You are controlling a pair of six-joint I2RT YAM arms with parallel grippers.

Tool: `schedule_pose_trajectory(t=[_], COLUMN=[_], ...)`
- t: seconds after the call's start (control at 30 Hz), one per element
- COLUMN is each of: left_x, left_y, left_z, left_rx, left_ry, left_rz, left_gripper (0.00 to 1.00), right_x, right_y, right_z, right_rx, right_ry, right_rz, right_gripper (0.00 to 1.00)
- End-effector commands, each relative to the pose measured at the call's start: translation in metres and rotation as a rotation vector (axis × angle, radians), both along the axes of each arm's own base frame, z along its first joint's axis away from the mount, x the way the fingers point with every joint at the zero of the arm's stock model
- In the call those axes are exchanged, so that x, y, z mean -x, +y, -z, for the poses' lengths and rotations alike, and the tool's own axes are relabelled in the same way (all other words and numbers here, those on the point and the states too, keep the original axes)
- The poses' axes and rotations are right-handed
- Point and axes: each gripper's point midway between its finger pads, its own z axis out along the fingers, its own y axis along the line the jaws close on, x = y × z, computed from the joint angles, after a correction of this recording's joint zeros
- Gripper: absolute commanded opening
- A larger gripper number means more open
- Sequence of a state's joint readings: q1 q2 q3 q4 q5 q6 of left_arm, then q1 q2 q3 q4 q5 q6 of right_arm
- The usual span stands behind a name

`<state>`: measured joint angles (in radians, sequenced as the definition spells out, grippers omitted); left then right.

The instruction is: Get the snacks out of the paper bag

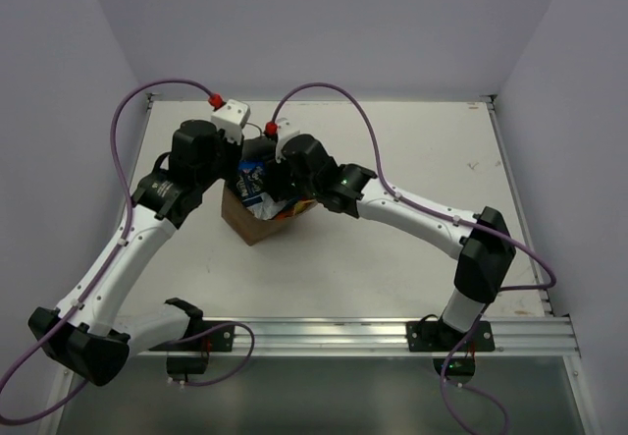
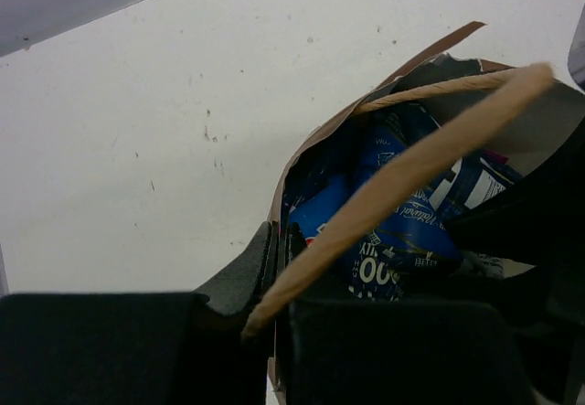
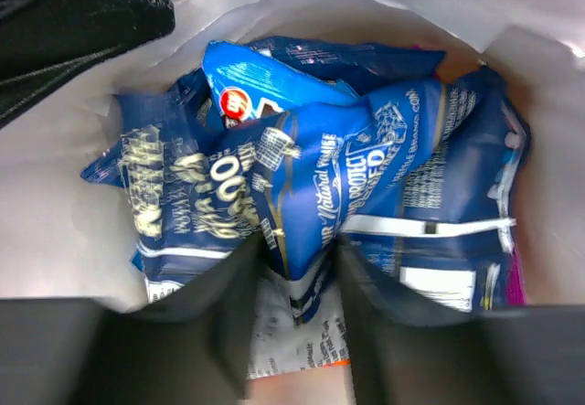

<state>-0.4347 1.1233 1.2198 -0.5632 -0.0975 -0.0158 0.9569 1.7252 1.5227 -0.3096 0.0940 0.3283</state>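
White table (pale walls): left pincer clamps paper bag, right pincer closes on blue chip bag.

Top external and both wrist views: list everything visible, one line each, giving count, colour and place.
paper bag: one, brown, mid-table, open at top
blue chip bag: one, blue with white print, topmost inside the paper bag
smaller blue packet: one, blue with red-white logo, behind the chip bag
white printed packet: one, white, under the chip bag
table: one, white
purple cables: two, looping above the arms
left gripper: one, black, shut on the paper bag's rim
right gripper: one, black, inside the bag, closing on a fold of the blue chip bag
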Motion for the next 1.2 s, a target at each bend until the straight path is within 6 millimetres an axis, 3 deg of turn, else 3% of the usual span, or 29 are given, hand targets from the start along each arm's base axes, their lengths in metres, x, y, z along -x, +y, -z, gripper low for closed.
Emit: schedule_pose_trajectory(t=[0.0,0.13,0.27,0.37,0.4,0.6,0.7,0.87,0.97,1.0,1.07,1.1,1.17], left_x=[-0.002,-0.003,-0.003,-0.003,-0.003,-0.007,-0.011,-0.019,-0.026,-0.03,-0.032,-0.034,-0.033], left_y=[-0.005,0.0,0.005,0.01,0.012,0.019,0.02,0.015,0.011,0.008,0.005,0.003,-0.001], left_z=[-0.042,-0.041,-0.044,-0.052,-0.055,-0.081,-0.085,-0.084,-0.083,-0.08,-0.08,-0.082,-0.084], left_rx=[0.09,0.071,0.058,0.05,0.052,0.064,0.037,0.015,0.012,0.007,0.01,0.018,0.027], left_ry=[-0.141,-0.145,-0.162,-0.192,-0.203,-0.259,-0.283,-0.302,-0.309,-0.303,-0.299,-0.297,-0.296], left_rz=[-0.002,-0.021,-0.043,-0.059,-0.064,-0.109,-0.107,-0.087,-0.074,-0.07,-0.058,-0.054,-0.038], left_gripper=[0.0,0.0,0.0,0.0,0.0,0.0,0.0,0.0,0.0,0.0,0.0,0.0,0.0], right_x=[-0.01,-0.003,0.007,0.014,0.018,0.023,0.018,0.007,-0.023,-0.044,-0.062,-0.081,-0.098], right_y=[0.002,-0.003,-0.013,-0.017,-0.022,-0.041,-0.057,-0.111,-0.155,-0.179,-0.201,-0.224,-0.233], right_z=[0.013,-0.013,-0.062,-0.091,-0.108,-0.159,-0.17,-0.206,-0.199,-0.182,-0.158,-0.13,-0.101], right_rx=[0.008,-0.027,-0.092,-0.137,-0.166,-0.19,-0.154,-0.133,-0.103,-0.08,-0.087,-0.044,-0.024], right_ry=[-0.021,-0.053,-0.13,-0.178,-0.206,-0.356,-0.42,-0.542,-0.525,-0.489,-0.416,-0.367,-0.303], right_rz=[0.033,0.003,-0.027,-0.061,-0.067,-0.082,-0.037,0.129,0.28,0.337,0.397,0.451,0.465], right_gripper=[0.33,0.13,0.05,0.02,0.02,0.0,0.0,0.0,0.0,0.0,0.0,0.0,0.0])
